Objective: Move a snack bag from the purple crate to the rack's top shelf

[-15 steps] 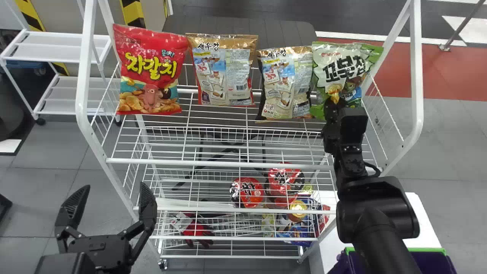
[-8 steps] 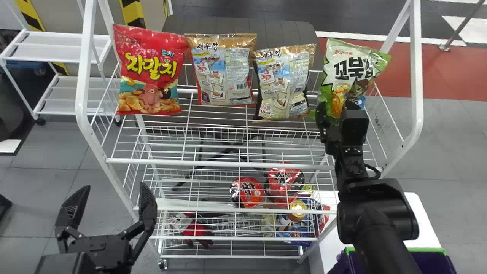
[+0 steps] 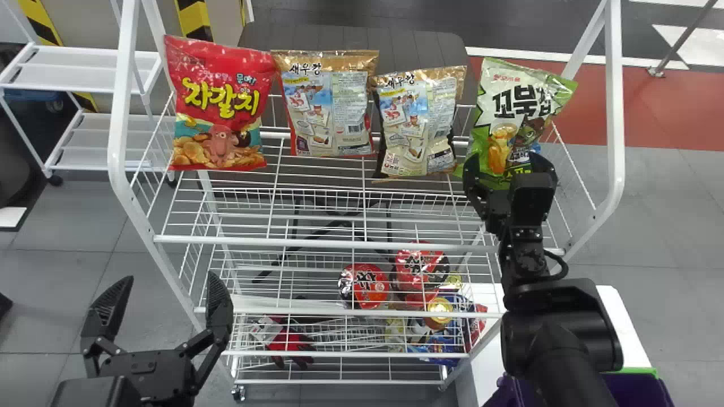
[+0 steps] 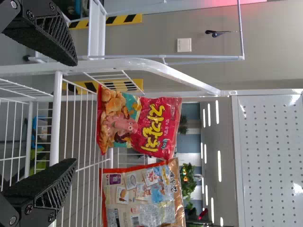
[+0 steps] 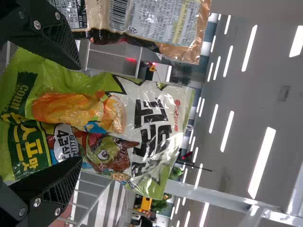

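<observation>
Where the right end of the white wire rack [image 3: 615, 124] stands, the right end effector [image 3: 508, 163] has its fingers spread on either side of the green-and-white snack bag [image 3: 512, 107], which sits on the rack's top shelf [image 3: 317, 244], its top tilted rightward. Toward the rack's left end is the red snack bag [image 3: 220, 104]. Outside the rack's left side, the left end effector [image 3: 171, 278] is parked, fingers apart. The purple crate [image 3: 645, 389] is near the rack's front right corner.
</observation>
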